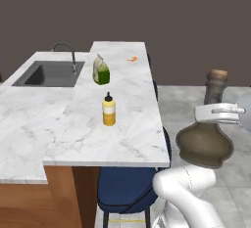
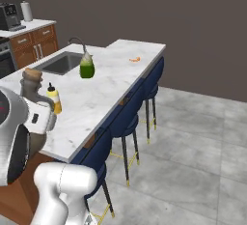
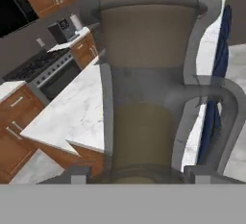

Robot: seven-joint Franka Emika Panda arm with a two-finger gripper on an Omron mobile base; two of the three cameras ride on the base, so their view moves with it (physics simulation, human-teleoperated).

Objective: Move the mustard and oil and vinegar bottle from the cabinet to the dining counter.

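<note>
**Fingers clamp the flask at its neck, off the desk edge**

Fingers (image 1: 221, 113) stand partly closed around the narrow neck of the oil and vinegar bottle (image 1: 204, 145), which hangs upright in the air just beside the near corner of the dining desk (image 1: 125, 139), above the floor. I judge the flask glass, so stiff, smooth and breakable, and bottom-heavy with its round belly; the neck hold below the cork stopper (image 1: 217, 74), next to the small side handle (image 3: 226, 107), suits it, though it may swing or slip. On the slab the mustard (image 1: 109, 109) stands upright; beyond it a green-and-white pouch (image 1: 101, 70), then the sink (image 1: 49, 73).
</note>
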